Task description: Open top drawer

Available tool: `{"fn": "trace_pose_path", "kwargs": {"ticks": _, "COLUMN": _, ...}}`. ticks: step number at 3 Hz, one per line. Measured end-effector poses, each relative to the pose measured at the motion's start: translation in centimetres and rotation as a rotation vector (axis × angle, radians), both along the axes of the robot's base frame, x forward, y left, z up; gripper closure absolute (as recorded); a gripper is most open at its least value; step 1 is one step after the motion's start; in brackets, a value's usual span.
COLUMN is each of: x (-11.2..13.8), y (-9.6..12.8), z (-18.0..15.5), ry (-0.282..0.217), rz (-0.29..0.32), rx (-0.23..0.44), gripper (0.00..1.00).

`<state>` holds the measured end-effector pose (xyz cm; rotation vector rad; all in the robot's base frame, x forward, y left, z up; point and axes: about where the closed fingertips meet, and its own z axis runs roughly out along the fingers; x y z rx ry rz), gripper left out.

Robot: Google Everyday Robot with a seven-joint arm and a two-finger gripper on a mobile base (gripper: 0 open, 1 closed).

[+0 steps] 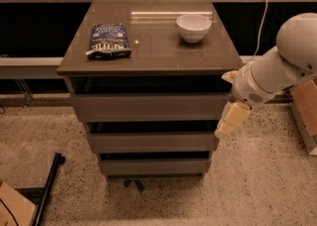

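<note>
three drawers (151, 141), gripper (230, 120) beside top drawer (148, 107)

a dark blue snack bag (110, 40) and a white bowl (193, 26) sit apart on the cabinet top (158, 54).

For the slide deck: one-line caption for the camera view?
Gripper beside the right end of the top drawer; white bowl and dark snack bag on the cabinet top.
</note>
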<state>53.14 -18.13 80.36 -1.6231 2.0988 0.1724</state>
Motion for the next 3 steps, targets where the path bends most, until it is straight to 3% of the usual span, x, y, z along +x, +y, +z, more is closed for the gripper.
{"fn": "trace_pose_path", "kwargs": {"ticks": 1, "x": 2.1, "y": 1.4, "z": -4.2, "ry": 0.008, "rz": 0.019, "rx": 0.069, "gripper": 0.00}}
{"fn": "trace_pose_path", "kwargs": {"ticks": 2, "x": 6.5, "y": 1.7, "z": -9.3, "ry": 0.025, "rz": 0.024, "rx": 0.141, "gripper": 0.00}}
{"fn": "trace_pose_path", "kwargs": {"ticks": 3, "x": 6.7, "y": 1.7, "z": -9.6, "ry": 0.029, "rz": 0.022, "rx": 0.146, "gripper": 0.00}}
